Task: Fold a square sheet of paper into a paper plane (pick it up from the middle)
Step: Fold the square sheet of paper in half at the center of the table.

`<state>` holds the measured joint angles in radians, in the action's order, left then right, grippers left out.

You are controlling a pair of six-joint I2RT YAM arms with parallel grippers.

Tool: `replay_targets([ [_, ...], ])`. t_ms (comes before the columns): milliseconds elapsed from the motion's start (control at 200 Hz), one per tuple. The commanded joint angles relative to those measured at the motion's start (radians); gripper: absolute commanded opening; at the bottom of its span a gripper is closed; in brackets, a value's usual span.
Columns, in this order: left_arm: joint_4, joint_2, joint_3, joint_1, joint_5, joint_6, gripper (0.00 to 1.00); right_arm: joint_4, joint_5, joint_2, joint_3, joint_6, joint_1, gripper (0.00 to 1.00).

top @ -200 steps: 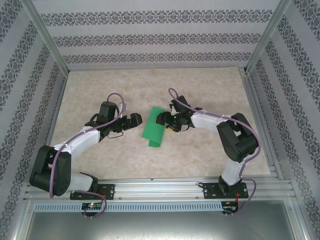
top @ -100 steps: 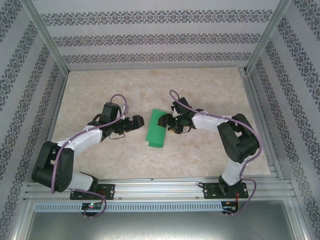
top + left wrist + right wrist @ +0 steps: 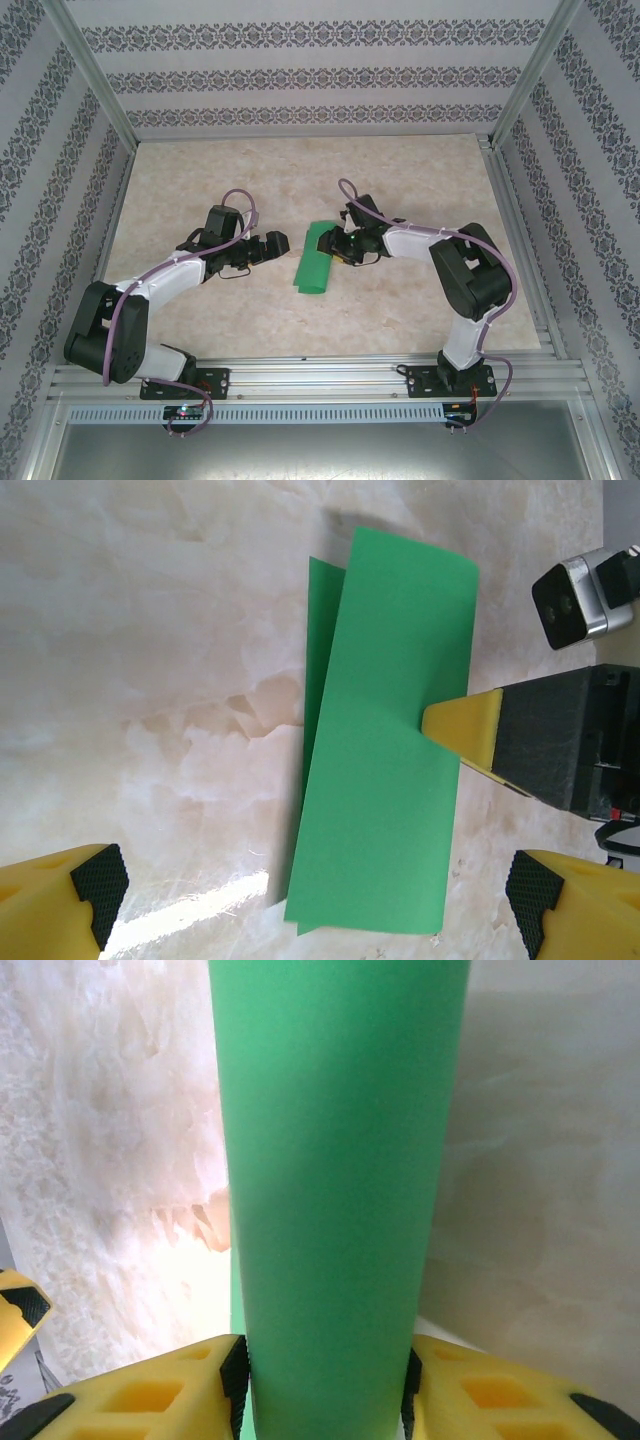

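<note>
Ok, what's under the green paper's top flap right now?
The square sheet of paper is folded: its lower layer peeks out along one long edge, on the marbled table. Anything else beneath the flap is covered.

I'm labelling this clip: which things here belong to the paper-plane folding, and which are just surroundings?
Part of the job: green paper, left end effector, right end effector.
Just surroundings: table, patterned walls, metal frame.

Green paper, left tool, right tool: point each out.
Green paper [image 3: 385, 740], left wrist view, middle of top flap.
Left tool [image 3: 276, 243], top view, between its fingertips.
Right tool [image 3: 322, 1385], right wrist view, between its pads.
</note>
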<state>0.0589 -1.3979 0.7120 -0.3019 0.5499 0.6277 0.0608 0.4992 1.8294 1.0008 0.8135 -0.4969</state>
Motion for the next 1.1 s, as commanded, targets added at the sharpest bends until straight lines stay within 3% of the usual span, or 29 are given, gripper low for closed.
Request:
replay_targets([
  [0, -0.022, -0.006, 0.017, -0.015, 0.015, -0.012, 1.0, 0.041, 0.066, -0.001, 0.015, -0.117, 0.03, 0.44],
  [120, -0.021, -0.006, 0.02, -0.02, 0.017, -0.011, 1.0, 0.091, 0.136, 0.033, 0.047, -0.225, 0.054, 0.45],
  [370, -0.027, -0.014, 0.023, -0.033, 0.013, 0.0, 1.0, 0.132, 0.196, 0.068, 0.079, -0.301, 0.074, 0.45],
  [1094, -0.019, -0.046, 0.046, -0.042, -0.002, -0.003, 1.0, 0.479, -0.183, 0.102, 0.223, -0.321, -0.002, 0.65],
])
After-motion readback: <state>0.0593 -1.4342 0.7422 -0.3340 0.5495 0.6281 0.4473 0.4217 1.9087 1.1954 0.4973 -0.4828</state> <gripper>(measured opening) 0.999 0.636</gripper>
